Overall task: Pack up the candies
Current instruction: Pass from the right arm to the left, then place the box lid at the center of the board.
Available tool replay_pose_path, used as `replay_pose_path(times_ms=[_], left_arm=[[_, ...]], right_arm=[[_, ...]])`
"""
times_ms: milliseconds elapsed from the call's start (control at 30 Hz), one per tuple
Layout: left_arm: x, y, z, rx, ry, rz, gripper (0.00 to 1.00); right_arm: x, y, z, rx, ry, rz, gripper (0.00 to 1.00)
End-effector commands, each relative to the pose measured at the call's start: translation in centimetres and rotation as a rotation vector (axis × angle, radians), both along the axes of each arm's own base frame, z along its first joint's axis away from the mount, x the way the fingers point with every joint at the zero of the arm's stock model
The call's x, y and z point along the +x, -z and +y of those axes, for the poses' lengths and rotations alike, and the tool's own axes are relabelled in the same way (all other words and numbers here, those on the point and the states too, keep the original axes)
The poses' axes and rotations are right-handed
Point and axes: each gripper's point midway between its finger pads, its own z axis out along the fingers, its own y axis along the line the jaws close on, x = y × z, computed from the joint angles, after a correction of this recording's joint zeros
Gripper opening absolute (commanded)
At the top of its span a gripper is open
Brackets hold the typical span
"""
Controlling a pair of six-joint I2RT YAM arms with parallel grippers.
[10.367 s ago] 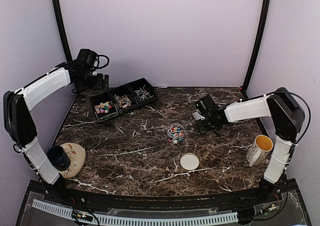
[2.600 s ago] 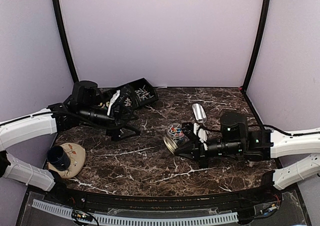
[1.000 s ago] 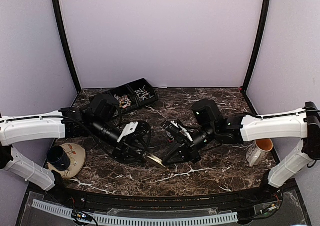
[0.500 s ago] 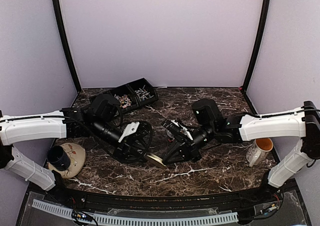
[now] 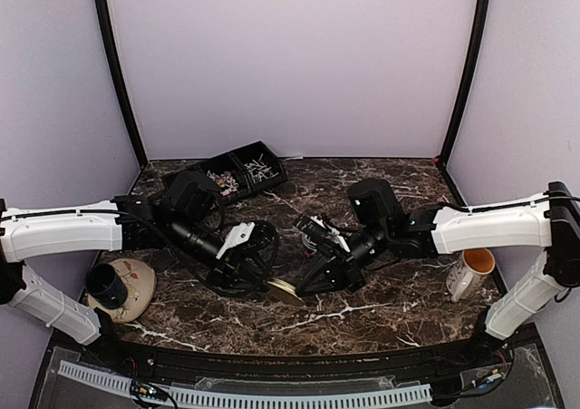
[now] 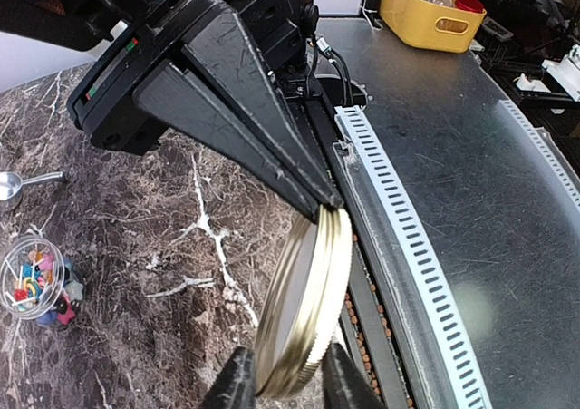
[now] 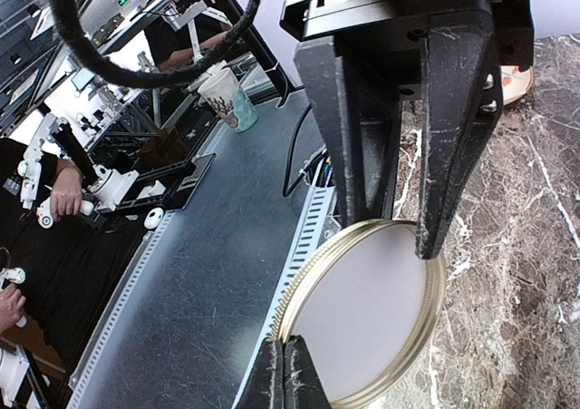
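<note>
Right hand [image 7: 283, 373] pinches the lid [image 7: 372, 327] tight; left hand [image 6: 285, 386] straddles its rim, can't tell if it's gripping. Candies [image 6: 34, 291] sit in the jar [image 6: 16, 266] on the worktop [image 6: 136, 219]. Sloppy handover could drop the lid.

Lid [image 5: 285, 291]: gold rim, white inner face, held on edge, tilted, front-centre of dark marble table [image 5: 399, 305]; clear of the tabletop. Clear jar [image 6: 32, 277] upright, uncapped, metal scoop [image 6: 14, 187] near it. Black divided tray [image 5: 237, 162] back left. White mug [image 5: 471, 268], yellow inside, right side. Dark cup [image 5: 107, 285] on saucer [image 5: 140, 291], front left. Perforated rail [image 6: 408, 237] along near edge. Off table: yellow tub [image 6: 426, 14], paper cup [image 7: 227, 101].
</note>
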Motion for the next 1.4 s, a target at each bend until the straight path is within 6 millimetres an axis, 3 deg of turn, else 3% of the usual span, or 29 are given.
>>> replay_pose_path(times_ms=[0,300,600,733,900,1067,1367], left_arm=[[-0.2,-0.9,-0.4,-0.023,0.013,-0.008,0.25],[-0.3,-1.0,-0.4,-0.026,0.016,0.000,0.19],[-0.3,-0.9,-0.7,-0.016,0.006,0.043,0.17],[0.3,-0.4,-1.0,0.011,-0.035,0.082,0.17],[1.7,1.5,-1.7,0.108,-0.115,0.148,0.17],[3.1,4.0,-2.7,0.212,-0.189,0.237,0.17],[4.9,7.7,-5.3,0.312,-0.283,0.426,0.15]], right_arm=[[0.5,-0.2,0.0,0.023,0.005,-0.006,0.00],[1.1,0.0,0.0,0.018,0.017,-0.007,0.01],[2.4,-0.2,-0.4,0.007,0.074,-0.034,0.19],[4.3,-0.3,-1.1,-0.026,0.166,-0.073,0.29],[9.8,0.0,-3.4,-0.134,0.452,-0.162,0.35],[13.7,-0.4,-6.5,-0.201,0.678,-0.244,0.37],[15.7,-1.1,-9.5,-0.250,0.852,-0.321,0.38]])
